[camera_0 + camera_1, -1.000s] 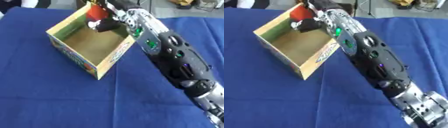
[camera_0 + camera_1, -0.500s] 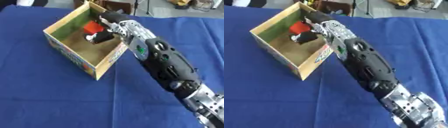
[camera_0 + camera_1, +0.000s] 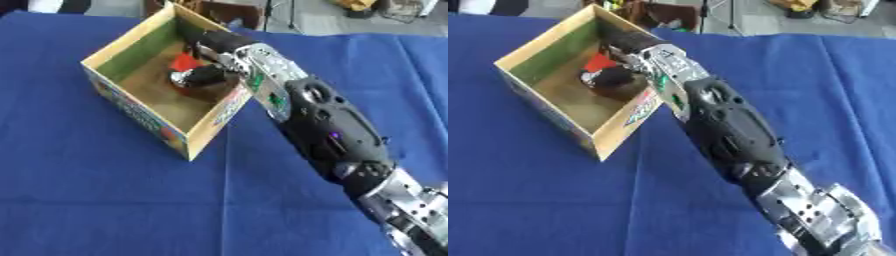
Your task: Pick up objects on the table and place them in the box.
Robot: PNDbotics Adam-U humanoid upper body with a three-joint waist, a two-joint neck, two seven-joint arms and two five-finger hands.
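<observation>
My right arm reaches from the lower right across the blue tablecloth and over the near right wall of the cardboard box. My right hand is down inside the box, near its middle.

Fingers: opening low in the box, at or just above the floor; I cannot tell whether they rest there. One silver fingertip shows at the left side of the hand. The grasp looks wide, spread rather than closed. How the thumb lies is hidden behind the hand.

A red object lies just behind the fingers, on the middle of the box floor; it touches or nearly touches them, and I cannot tell whether the fingers hold it.

The box stands open-topped, askew on the cloth, green lining on the inner left wall, printed colours on the outer near faces.

My left hand shows in neither view.
</observation>
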